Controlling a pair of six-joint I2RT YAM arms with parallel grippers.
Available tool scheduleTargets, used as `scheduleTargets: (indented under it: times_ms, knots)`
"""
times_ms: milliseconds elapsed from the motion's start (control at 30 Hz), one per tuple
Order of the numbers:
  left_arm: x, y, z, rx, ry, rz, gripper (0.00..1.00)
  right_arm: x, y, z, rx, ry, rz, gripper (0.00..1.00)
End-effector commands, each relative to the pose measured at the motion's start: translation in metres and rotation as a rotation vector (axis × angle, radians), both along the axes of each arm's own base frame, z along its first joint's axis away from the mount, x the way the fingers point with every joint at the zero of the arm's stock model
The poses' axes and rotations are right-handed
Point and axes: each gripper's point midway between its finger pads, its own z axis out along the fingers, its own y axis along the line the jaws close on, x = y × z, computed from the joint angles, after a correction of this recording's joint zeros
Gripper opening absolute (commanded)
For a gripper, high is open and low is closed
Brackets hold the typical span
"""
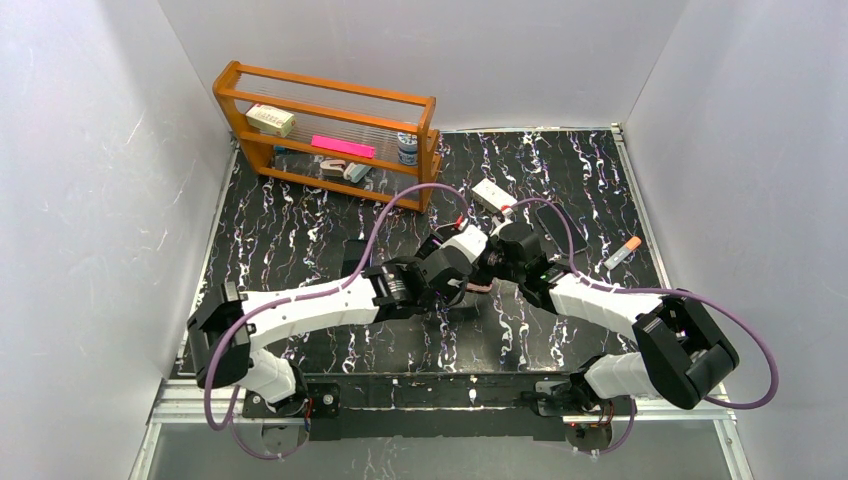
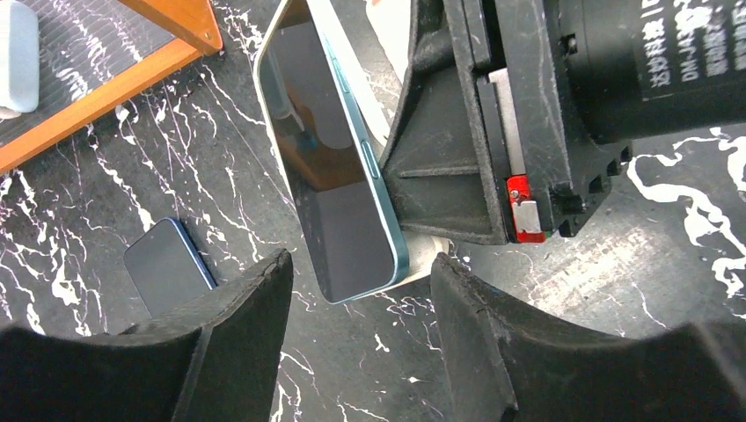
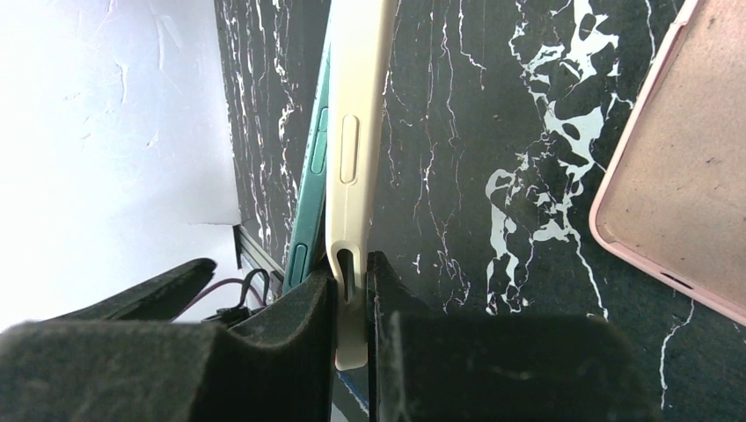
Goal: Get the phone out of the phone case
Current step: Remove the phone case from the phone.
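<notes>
A phone with a teal edge and dark screen [image 2: 339, 176] stands partly out of a cream case [image 3: 356, 149]. My right gripper [image 3: 352, 290] is shut on the case's edge, and the teal phone [image 3: 310, 176] leans away from the case on its left. My left gripper [image 2: 361, 338] is open. Its fingertips [image 2: 255, 299] stand on either side of the phone's lower corner without touching it. In the top view the two grippers meet at the table's middle, the left [image 1: 462, 262] and the right [image 1: 495, 258]; the phone is mostly hidden there.
A wooden rack [image 1: 330, 130] with small items stands at the back left. A white box [image 1: 492, 194] and an orange-tipped marker [image 1: 622, 252] lie on the black marbled table [image 1: 300, 230]. A blue phone [image 2: 167, 264] and a pink case [image 3: 677, 176] lie flat nearby.
</notes>
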Motion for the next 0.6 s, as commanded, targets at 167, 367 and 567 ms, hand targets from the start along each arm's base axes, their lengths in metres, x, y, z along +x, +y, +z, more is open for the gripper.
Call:
scheduleTargets:
  times_ms: [167, 367, 567]
  knots:
    - [0.016, 0.010, 0.001, 0.117, -0.091, 0.077, 0.49, 0.007, 0.019, 0.058, 0.143, -0.103, 0.031, 0.01]
    - [0.022, 0.010, -0.004, 0.160, -0.112, 0.095, 0.40, 0.003, 0.022, 0.060, 0.160, -0.098, 0.054, 0.01]
    - [0.024, 0.006, -0.028, 0.212, -0.097, 0.091, 0.39, 0.000, 0.025, 0.067, 0.190, -0.097, 0.071, 0.01]
